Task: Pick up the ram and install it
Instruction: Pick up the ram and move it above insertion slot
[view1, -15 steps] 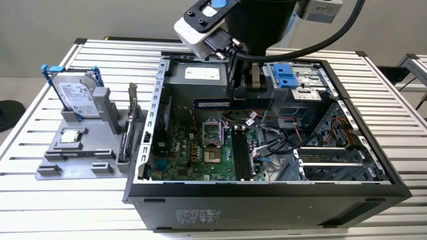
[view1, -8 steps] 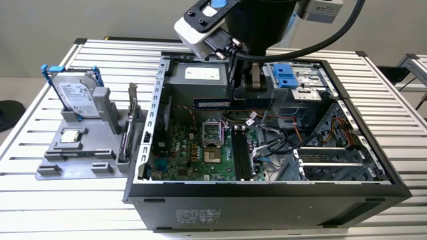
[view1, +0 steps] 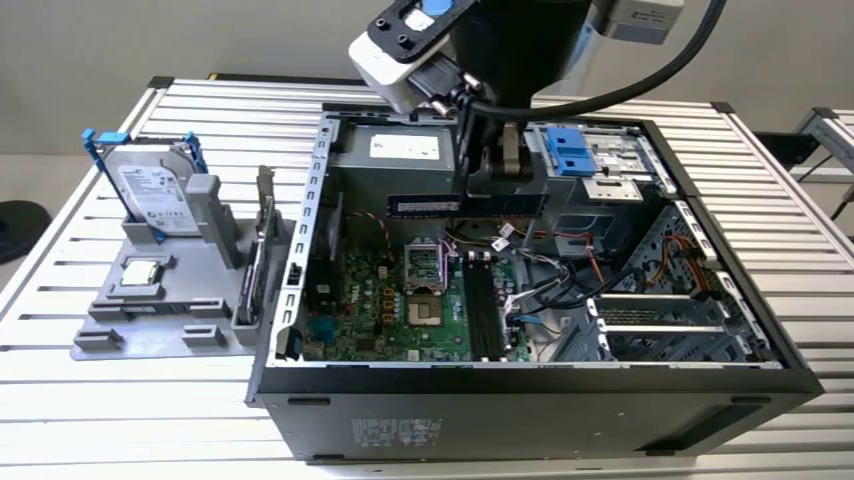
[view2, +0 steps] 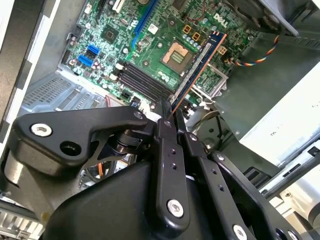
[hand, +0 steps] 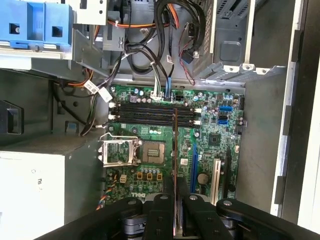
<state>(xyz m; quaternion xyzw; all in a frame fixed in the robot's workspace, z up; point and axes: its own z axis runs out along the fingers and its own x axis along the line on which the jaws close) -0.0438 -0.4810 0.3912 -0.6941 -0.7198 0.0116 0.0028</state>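
Note:
My gripper is shut on the ram, a long dark blue-green stick held level on its edge above the open computer case. In the second wrist view the ram juts out from between the black fingers, over the green motherboard. The first wrist view looks along the stick's thin edge, with the gripper closed around it. The black memory slots lie below the ram, apart from it, beside the processor socket. In the exterior view the same slots sit lower in the case.
A grey holder at the exterior view's left carries a silver hard drive and a card with a metal bracket. Inside the case are the power supply, a blue drive latch and loose cables.

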